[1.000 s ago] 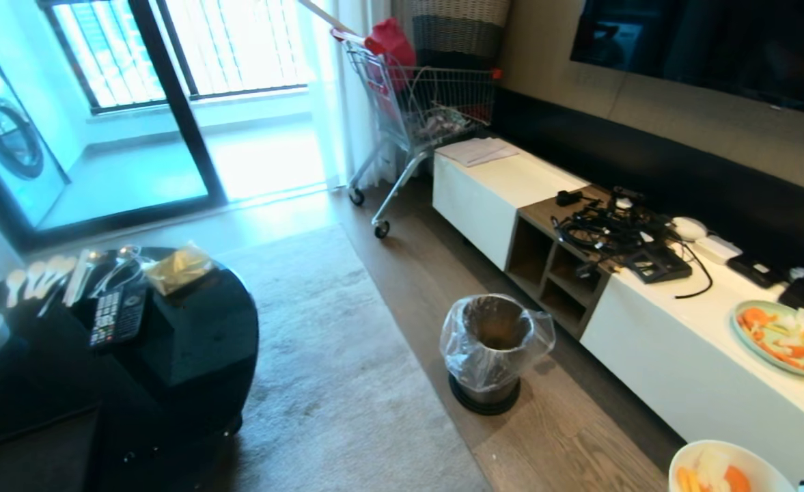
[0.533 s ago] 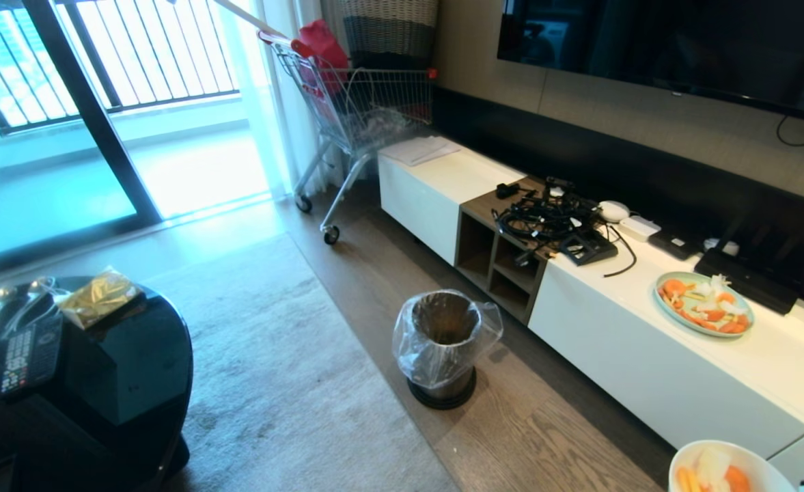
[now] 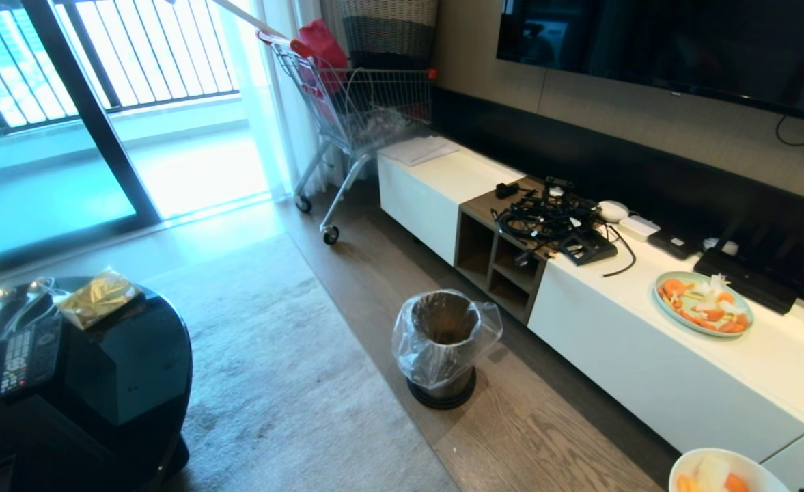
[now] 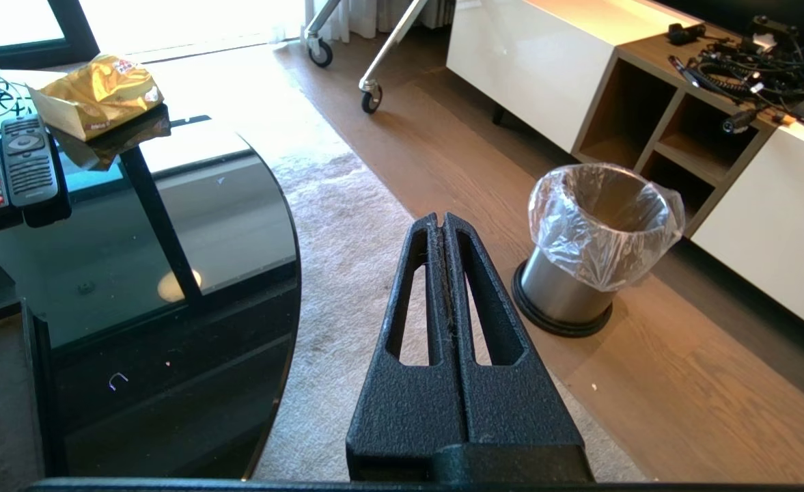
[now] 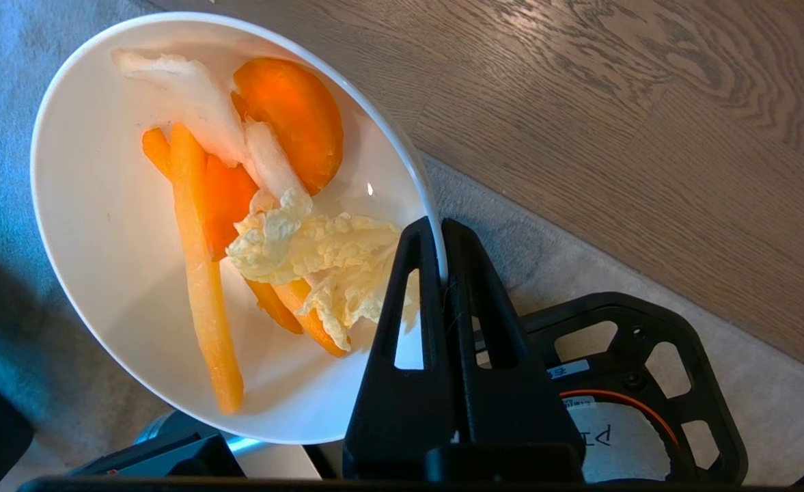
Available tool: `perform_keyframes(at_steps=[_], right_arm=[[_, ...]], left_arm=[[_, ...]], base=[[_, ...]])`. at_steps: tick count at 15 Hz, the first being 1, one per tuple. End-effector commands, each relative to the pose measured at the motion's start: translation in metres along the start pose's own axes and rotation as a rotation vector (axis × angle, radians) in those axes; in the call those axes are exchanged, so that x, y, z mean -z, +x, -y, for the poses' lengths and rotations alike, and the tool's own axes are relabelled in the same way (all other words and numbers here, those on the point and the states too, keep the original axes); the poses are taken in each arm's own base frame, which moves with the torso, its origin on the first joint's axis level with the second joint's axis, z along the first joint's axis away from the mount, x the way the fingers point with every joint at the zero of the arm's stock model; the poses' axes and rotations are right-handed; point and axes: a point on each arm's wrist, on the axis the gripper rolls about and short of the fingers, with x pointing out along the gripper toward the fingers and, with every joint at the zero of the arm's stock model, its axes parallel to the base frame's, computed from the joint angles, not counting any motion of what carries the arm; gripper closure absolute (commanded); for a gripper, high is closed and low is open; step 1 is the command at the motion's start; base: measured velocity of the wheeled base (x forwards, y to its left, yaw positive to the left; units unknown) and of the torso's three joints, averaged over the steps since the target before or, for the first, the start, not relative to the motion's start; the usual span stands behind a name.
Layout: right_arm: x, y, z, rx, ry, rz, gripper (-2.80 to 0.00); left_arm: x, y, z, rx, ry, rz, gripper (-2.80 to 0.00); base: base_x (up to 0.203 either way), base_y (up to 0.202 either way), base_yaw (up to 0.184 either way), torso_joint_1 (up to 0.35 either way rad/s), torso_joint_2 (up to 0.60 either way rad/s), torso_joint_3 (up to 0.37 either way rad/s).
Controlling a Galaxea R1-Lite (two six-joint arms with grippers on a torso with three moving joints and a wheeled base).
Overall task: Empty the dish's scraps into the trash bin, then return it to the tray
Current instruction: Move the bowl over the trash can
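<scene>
Now dish (image 5: pixel 115 273) rim in R pincer (image 5: pixel 440 232).

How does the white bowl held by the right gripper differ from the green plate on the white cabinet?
The white bowl is deep and plain white; the green plate is flat and pale green. The bowl is pinched at its rim by the right gripper, above the floor, while the plate rests on the white cabinet, untouched. Both carry orange and pale food scraps.

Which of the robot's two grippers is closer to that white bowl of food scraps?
Right. The right gripper is clamped on the rim of the dish, which holds the scraps. The left gripper is shut on nothing, pointing towards the trash bin, with no dish near it.
</scene>
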Motion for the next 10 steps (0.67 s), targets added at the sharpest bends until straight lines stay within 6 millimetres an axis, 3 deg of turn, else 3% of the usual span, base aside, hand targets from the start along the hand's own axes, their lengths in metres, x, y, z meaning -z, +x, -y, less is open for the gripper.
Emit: perform_keyframes(at_steps=[1,10], right_arm=[[0.0023,0.0013,0.0015,0.008,0.001,-0.009,0.0],[0.0046,0.0024,0.003,0.016,-0.002,-0.016,0.0]], left_arm=[[0.0,0.0,0.0,0.0,-0.001,0.001,0.0],[0.0,0.0,0.0,0.0,0.001,0.001,0.0]], base=[[0.0,0.0,0.0,0.0,0.0,0.0],[0.009,0.0,0.0,-0.001,0.0,0.001]])
